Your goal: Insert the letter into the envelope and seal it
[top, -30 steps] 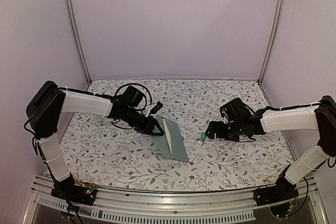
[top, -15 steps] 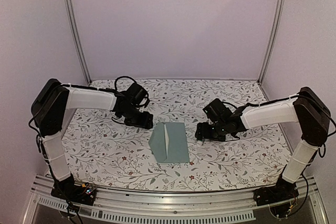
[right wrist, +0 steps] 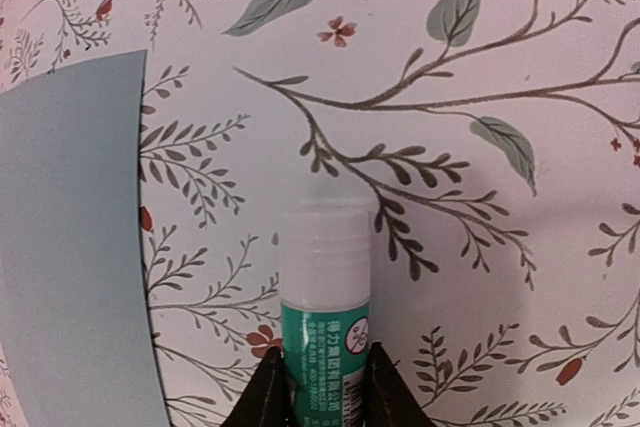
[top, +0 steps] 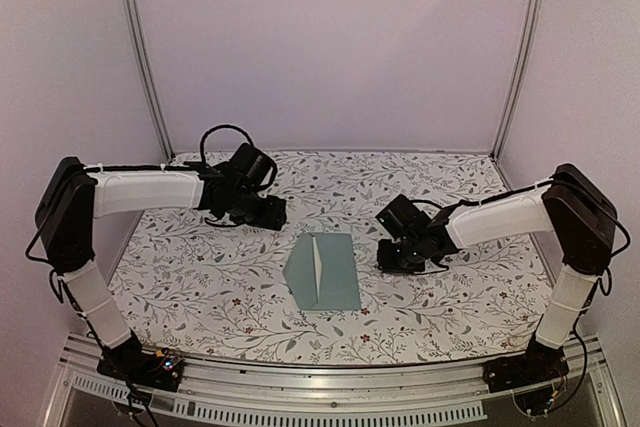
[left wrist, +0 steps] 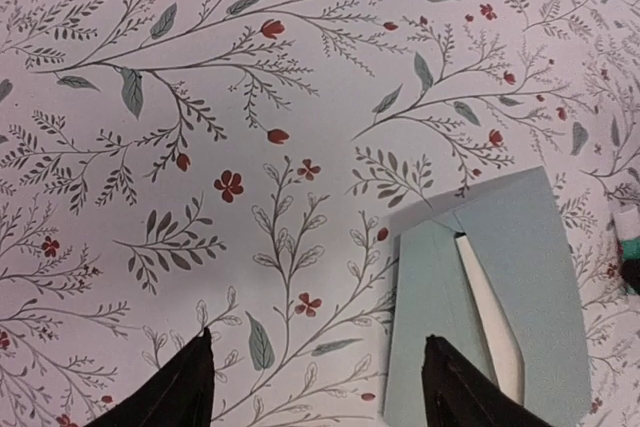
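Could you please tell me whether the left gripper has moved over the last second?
Yes. The left gripper has drawn back from the envelope, up and left toward the far-left frame post.

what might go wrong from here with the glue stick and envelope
The right claw pinches the white-and-green glue stick with its capped end jutting out, so it might tilt or slip when lifted. Its clear cap looks still on, so no glue would reach the pale teal paper envelope. The open left claw holds nothing down, so the envelope could slide.

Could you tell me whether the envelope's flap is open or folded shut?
Open: the envelope lies flat, a whitish strip showing.
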`<state>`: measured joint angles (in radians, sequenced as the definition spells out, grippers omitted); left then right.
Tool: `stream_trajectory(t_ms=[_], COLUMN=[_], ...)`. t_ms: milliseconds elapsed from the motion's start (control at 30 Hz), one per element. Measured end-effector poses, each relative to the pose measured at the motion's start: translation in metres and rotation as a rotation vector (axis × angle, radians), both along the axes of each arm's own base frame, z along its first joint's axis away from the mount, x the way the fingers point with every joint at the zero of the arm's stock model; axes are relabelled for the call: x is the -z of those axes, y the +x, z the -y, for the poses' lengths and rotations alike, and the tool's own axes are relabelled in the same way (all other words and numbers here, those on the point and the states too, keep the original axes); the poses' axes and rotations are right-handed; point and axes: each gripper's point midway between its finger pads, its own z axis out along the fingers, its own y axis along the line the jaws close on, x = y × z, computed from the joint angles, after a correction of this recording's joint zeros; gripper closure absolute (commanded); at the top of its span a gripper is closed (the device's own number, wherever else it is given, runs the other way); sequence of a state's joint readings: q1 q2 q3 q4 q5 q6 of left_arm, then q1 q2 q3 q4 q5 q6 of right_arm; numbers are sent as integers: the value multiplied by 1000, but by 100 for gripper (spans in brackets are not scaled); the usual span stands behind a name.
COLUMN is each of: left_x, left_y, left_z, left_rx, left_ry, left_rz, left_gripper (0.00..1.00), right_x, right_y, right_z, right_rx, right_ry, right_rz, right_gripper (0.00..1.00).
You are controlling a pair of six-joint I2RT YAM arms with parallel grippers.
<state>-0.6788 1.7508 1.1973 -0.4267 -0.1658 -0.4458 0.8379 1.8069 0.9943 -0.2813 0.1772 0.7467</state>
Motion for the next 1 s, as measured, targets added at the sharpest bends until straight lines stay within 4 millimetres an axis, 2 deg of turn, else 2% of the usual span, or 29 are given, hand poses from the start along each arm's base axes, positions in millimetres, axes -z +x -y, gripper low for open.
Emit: stream_trajectory(t_ms=[133, 267, 367, 467, 600, 733, 833, 1000], left_x=[-11, -20, -27, -45, -86, -117, -129, -143], left_y=[-5, -15, -38, -68, -108, -142, -158, -165], left_z=[15, 34, 47, 67, 96, 112, 118, 129], left_rx=[51, 150, 302, 510, 799, 989, 1071, 1070], left_ry=[-40, -100, -180, -300, -445, -565, -639, -786], left_rz=[38, 91, 165, 200, 311, 379, 380, 309], left_gripper=[36, 37, 35, 33, 30, 27, 29, 32], right_x=[0, -1, -9, -40, -113, -170, -189, -194], right_y=[0, -9, -25, -44, -66, -92, -109, -121], right_z=[-3, 1, 5, -5, -30, -41, -46, -51], right_rx=[-19, -78, -169, -309, -506, -666, -756, -828], right_ry=[18, 12, 32, 137, 361, 532, 606, 632], right_rz=[9, 21, 22, 48, 175, 287, 315, 320], right_gripper=[88, 89, 89, 88, 88, 87, 87, 87])
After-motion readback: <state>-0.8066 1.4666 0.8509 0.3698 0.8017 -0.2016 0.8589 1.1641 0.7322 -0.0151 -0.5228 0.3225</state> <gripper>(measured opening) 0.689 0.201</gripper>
